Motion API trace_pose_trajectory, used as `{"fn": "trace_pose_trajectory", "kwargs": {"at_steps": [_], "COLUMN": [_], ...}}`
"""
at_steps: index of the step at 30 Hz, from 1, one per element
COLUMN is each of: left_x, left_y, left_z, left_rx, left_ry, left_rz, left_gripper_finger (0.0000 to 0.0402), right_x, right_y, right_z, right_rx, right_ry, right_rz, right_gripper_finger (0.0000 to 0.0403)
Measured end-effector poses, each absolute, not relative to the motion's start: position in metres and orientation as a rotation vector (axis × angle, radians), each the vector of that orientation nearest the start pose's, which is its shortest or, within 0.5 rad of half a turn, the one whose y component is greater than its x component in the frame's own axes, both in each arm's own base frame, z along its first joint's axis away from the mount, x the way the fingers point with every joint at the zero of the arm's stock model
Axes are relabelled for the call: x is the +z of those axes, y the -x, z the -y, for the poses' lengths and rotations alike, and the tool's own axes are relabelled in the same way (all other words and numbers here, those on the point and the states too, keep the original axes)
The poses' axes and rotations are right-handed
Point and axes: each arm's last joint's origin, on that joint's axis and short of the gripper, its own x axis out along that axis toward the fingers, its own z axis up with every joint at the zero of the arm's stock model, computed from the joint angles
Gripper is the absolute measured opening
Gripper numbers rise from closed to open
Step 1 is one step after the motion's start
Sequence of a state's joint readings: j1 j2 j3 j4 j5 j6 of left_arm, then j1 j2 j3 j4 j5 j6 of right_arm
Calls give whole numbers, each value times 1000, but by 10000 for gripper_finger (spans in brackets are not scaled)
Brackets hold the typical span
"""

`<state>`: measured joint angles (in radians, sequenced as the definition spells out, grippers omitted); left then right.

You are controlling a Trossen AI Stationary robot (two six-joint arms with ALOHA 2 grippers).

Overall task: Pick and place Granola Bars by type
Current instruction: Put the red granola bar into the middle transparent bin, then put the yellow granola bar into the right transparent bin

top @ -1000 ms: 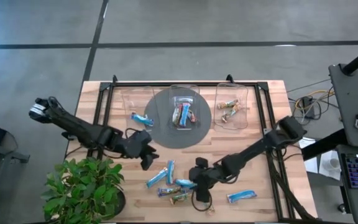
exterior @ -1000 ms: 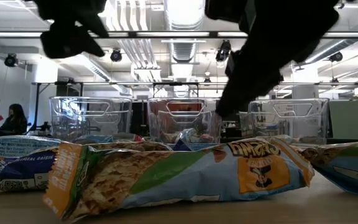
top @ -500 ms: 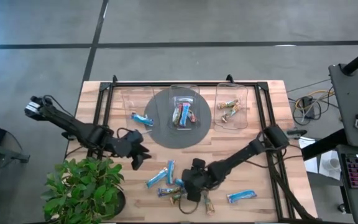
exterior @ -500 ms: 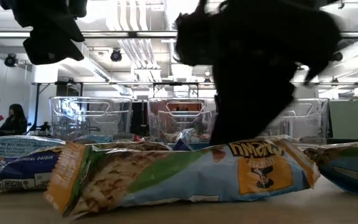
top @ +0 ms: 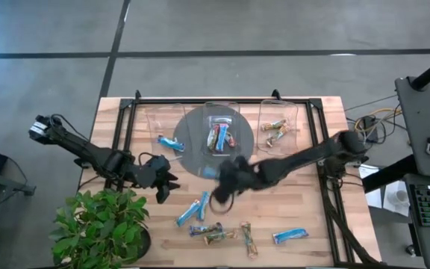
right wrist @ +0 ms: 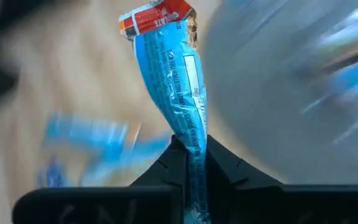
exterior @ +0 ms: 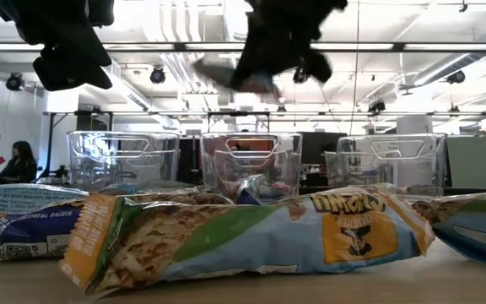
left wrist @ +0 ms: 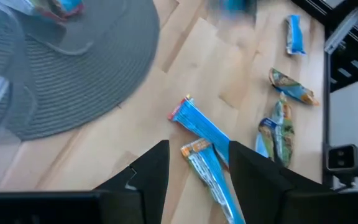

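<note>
Half a second ago the right gripper [top: 225,181] was down among the loose bars near the table's front; now it is raised and nearer the grey mat [top: 192,161], its fingers pinched tight on a blue bar [right wrist: 173,81]. In the right wrist view that bar runs lengthwise straight out from the fingertips, red-orange end farthest away. The left gripper [top: 163,184] has hardly moved; it hovers with fingers apart, holding nothing, above two blue bars [left wrist: 204,146] lying at an angle on the wood.

Three clear bins stand along the back. The left bin [top: 155,123] holds one blue bar, the middle bin [top: 220,112] several mixed wrappers, and the right bin [top: 278,112] what look like brown-gold bars, though they are small.
</note>
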<state>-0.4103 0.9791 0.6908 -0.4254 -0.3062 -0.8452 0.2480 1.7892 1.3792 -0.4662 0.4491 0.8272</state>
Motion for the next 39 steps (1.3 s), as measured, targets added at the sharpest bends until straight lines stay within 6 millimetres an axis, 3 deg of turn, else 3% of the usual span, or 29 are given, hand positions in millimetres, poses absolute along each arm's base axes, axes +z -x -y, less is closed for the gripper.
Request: {"fn": "trace_pose_trajectory", "kwargs": {"at_steps": [3, 7, 11, 14, 20, 26, 32, 39], "left_x": [246, 247, 247, 248, 247, 225, 203, 190], "left_y": [-184, -184, -185, -186, -185, -181, -195, -227], "left_z": [70, 69, 68, 68, 68, 71, 80, 97], "left_rx": [206, 242, 275, 276, 268, 179, 105, 84], "left_ry": [558, 554, 546, 556, 589, 601, 659, 656], "left_rz": [-642, -615, -583, -576, -587, -728, -822, -904], "left_gripper_finger": [147, 147, 147, 147, 147, 147, 147, 147], "right_x": [276, 280, 272, 257, 257, 265, 258, 244], "right_y": [-364, -356, -366, -372, -371, -359, -348, -340], "right_z": [-38, 16, 53, 63, 32, -31, -80, -105], "right_rx": [-715, -875, -748, -683, -612, -407, -354, -371], "right_ry": [-643, -756, -844, -864, -684, -448, -463, -527], "right_rz": [-548, -482, -535, -623, -699, -819, -896, -947], "right_gripper_finger": [50, 104, 159, 195, 231, 235, 235, 235]}}
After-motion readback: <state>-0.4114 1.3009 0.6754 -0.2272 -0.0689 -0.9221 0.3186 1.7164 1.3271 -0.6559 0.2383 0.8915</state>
